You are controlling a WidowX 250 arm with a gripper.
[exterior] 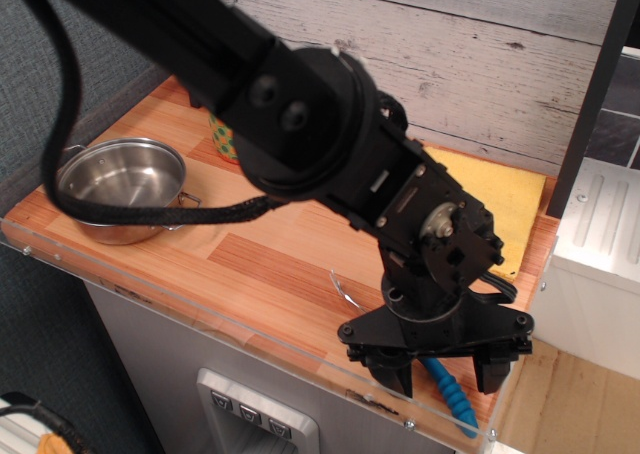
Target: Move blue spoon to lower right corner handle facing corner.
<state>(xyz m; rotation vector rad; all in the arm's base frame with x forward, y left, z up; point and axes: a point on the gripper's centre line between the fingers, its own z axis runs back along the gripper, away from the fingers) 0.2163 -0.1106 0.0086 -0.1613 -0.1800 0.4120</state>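
Note:
The blue spoon lies flat on the wooden tabletop near the lower right corner (490, 414). Its blue ribbed handle (452, 390) points at that corner, with the tip close to the clear plastic rim. Its silver pronged head (343, 288) sticks out to the upper left; the middle is hidden under my wrist. My gripper (441, 370) hovers low over the handle with its black fingers (393, 371) spread wide on either side. The jaws stand apart from the handle, so the gripper is open.
A steel pot (118, 189) stands at the left. A patterned can (224, 138) is mostly hidden behind my arm. A yellow cloth (505, 206) lies at the back right. A white unit (600, 244) stands beyond the right edge. A plank wall runs behind.

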